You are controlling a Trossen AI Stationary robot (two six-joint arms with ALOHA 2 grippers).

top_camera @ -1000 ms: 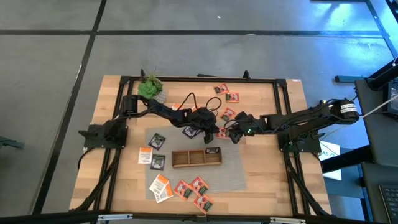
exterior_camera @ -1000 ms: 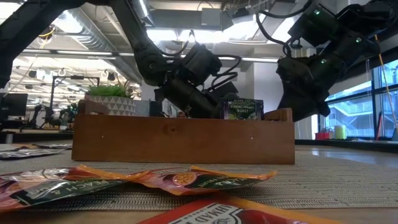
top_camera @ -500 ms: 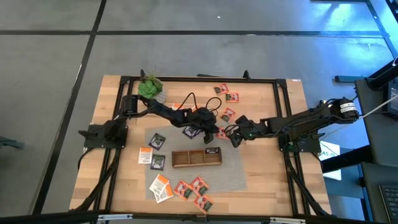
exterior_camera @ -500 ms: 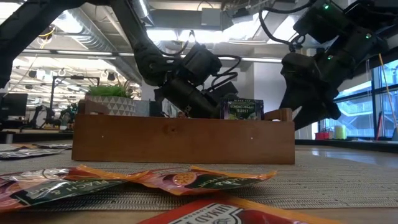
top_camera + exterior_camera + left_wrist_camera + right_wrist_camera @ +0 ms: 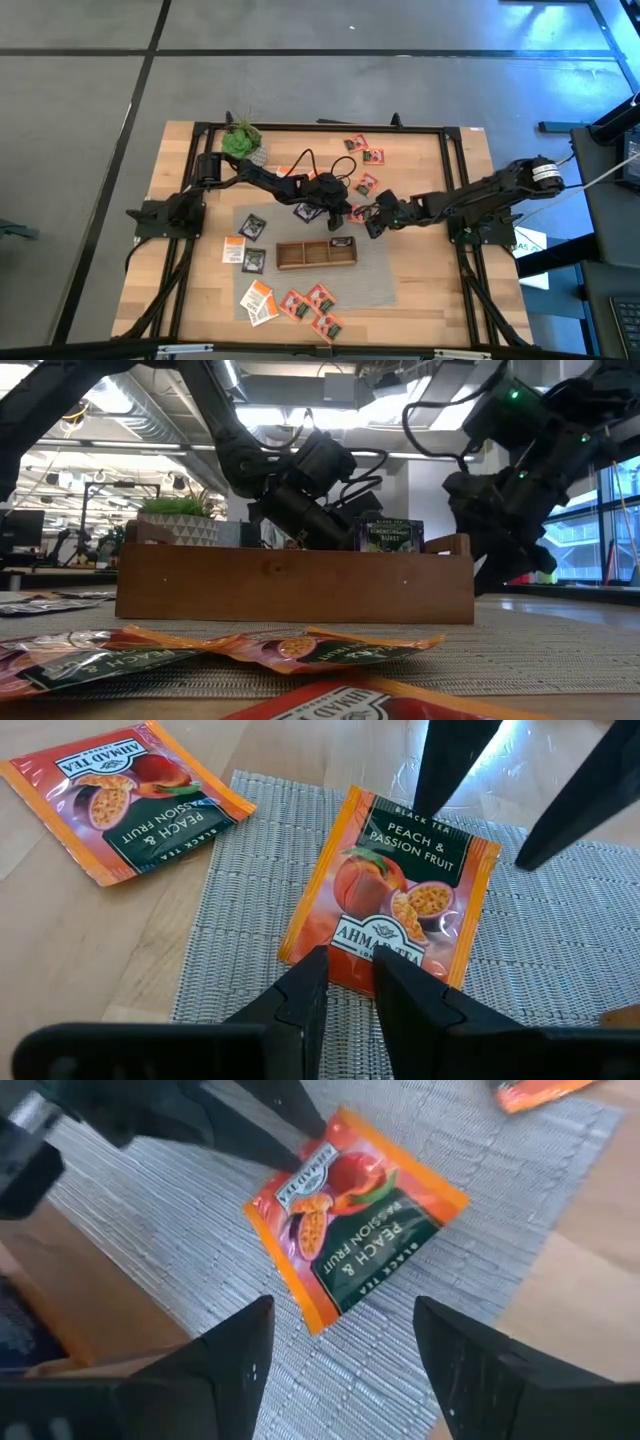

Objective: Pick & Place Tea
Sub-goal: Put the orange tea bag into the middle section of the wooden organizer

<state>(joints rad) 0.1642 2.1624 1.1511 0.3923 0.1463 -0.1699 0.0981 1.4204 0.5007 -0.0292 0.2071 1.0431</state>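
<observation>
A red-and-orange peach tea sachet lies flat on the grey woven mat, just beyond the far side of the brown wooden tray; it also shows in the right wrist view. My left gripper is part open at the sachet's edge. My right gripper is open, low over the same sachet from the table's right, its fingers standing at the sachet's opposite end without touching it. A dark sachet stands upright in the tray's right compartment. My left gripper has its two fingers apart at the sachet's brand-name edge. The fingers come slanting down from the table's left. The sachet lies flat on the mat.
Several more sachets lie at the far side, left of the tray and at the near edge of the mat. One more red sachet lies on the wood beside the mat. A green plant in a white pot stands far left.
My right gripper has gone down and toward the table's near-left, closing in on the sachet at my left gripper. The sachet has stayed in place.
</observation>
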